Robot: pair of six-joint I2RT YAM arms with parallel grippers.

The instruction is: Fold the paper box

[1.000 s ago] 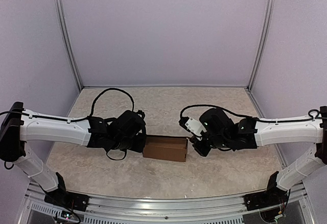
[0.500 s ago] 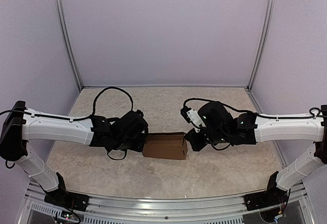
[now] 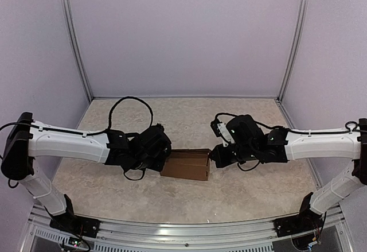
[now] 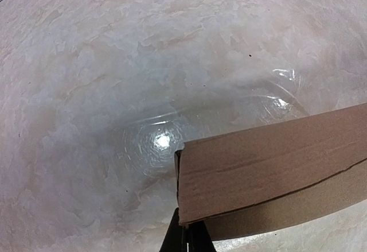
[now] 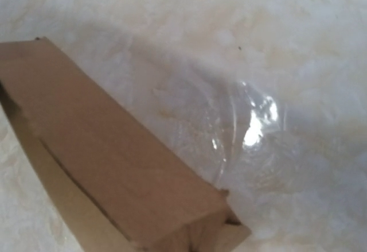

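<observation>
- The pale marbled table (image 3: 246,197) carries everything.
- The left arm (image 3: 63,143) reaches in toward the left end of the paper box (image 3: 185,165), and the right arm (image 3: 321,144) toward its right end.
- The paper box lies on the table between the two wrists, open at the top like a shallow brown tray.
- The left gripper (image 4: 186,239) is at the box's left end corner, its dark fingers pressed together on nothing.
- The right gripper (image 3: 217,155) is just beside the box's right end, fingers drawn fully together and empty.
</observation>
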